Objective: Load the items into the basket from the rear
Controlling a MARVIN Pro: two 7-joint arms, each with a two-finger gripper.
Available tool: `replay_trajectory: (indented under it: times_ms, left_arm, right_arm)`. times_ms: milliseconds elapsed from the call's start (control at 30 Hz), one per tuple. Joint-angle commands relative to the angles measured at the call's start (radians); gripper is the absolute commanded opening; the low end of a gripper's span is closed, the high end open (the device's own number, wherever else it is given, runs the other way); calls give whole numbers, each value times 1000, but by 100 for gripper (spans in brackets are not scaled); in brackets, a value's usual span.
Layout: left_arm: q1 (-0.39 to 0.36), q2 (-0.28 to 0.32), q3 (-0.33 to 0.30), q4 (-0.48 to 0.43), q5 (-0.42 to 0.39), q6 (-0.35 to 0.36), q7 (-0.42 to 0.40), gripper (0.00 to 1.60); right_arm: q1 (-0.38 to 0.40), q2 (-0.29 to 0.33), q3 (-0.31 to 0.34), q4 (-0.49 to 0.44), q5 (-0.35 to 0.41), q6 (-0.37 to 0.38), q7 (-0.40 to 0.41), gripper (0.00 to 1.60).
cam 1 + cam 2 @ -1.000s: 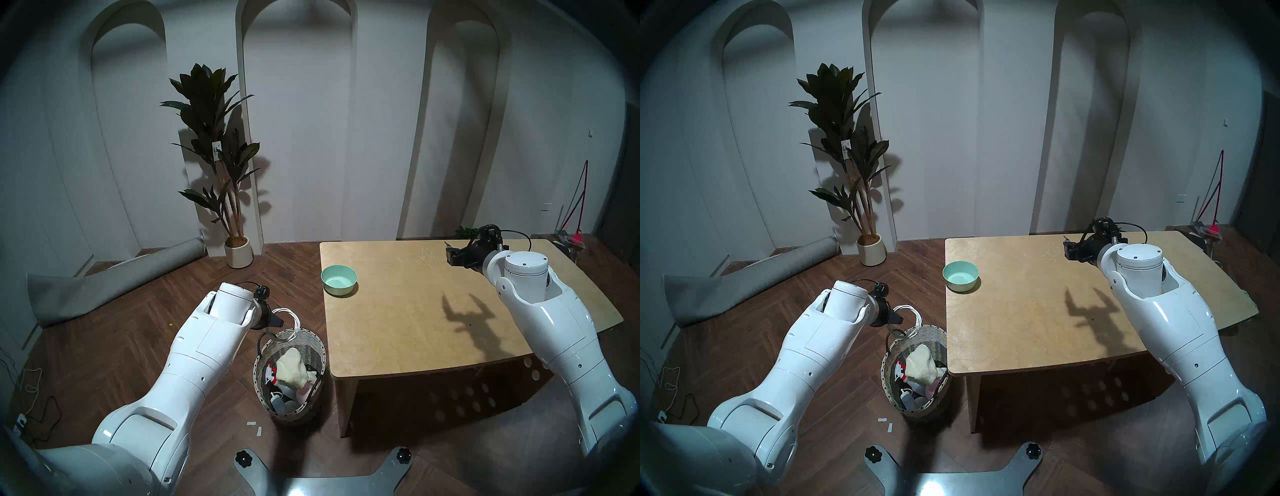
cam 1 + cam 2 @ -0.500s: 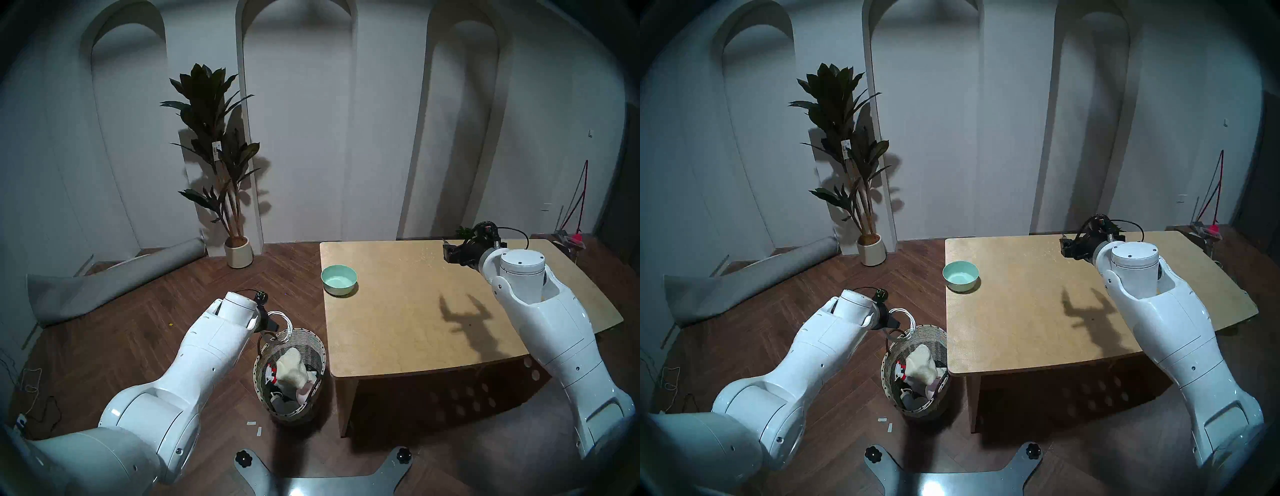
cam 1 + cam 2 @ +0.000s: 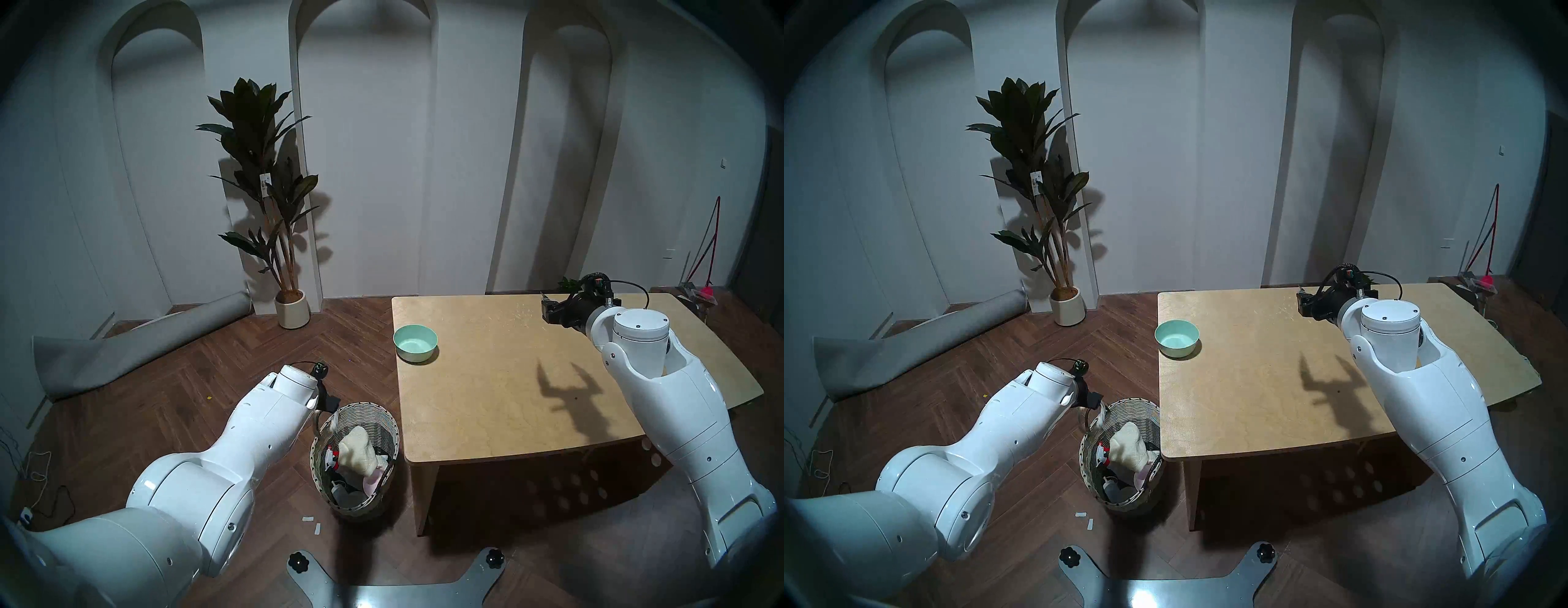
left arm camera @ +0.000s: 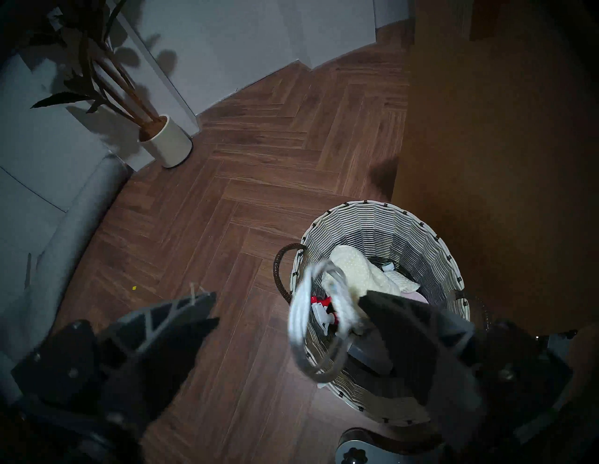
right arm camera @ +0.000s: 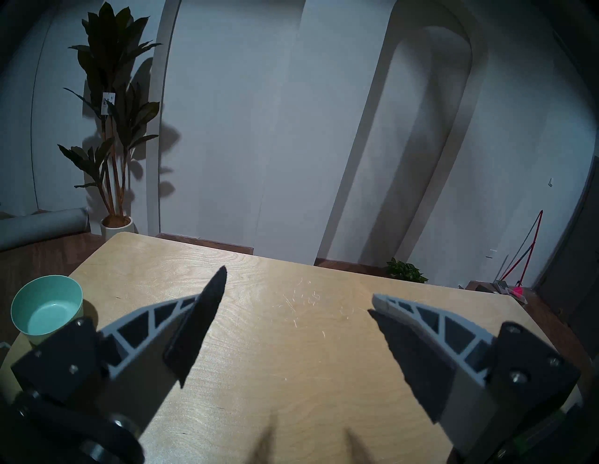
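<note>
While blurred, cable point(image 4: 319, 316) seems coiled.

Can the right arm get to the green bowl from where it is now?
Probably yes. The right tool hangs open above the table, and only bare tabletop lies between it and the bowl, which stands alone near the far left corner. It is a long sideways stretch, so reach is unconfirmed.

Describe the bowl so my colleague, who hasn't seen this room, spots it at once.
Find the low wooden table. Near its far left corner sits the mint-green round bowl, upright and empty. It is the only object resting on the tabletop.
</note>
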Motion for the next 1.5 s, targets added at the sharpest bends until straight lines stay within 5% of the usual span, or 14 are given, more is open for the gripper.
replay_trajectory:
  times_ms: [0,133,267,433,633,967,1467]
  left_arm:
    - [-51,-6,2,19,3,-48,-6,160]
    - [-38,-5,-3,12,1,-55,-5,160]
    - [10,13,-52,-67,-36,-123,13,160]
    - [22,35,-110,-127,-79,-199,27,160]
    - [53,84,-185,-219,-117,-273,77,160]
    - [112,130,-260,-321,-146,-313,117,160]
    - [216,154,-323,-414,-184,-336,156,160]
  right_arm:
    - [-9,12,20,-38,1,-3,-7,160]
    - [-17,15,19,-44,0,-15,-10,160]
    - [-57,3,15,-72,-23,-99,-17,160]
    - [-74,-20,-21,-92,-18,-92,-15,160]
    - [-70,-131,-95,-102,29,-76,-37,160]
    - [0,-230,-199,-83,87,-67,-99,160]
    - [124,-397,-305,65,166,-73,-237,160]
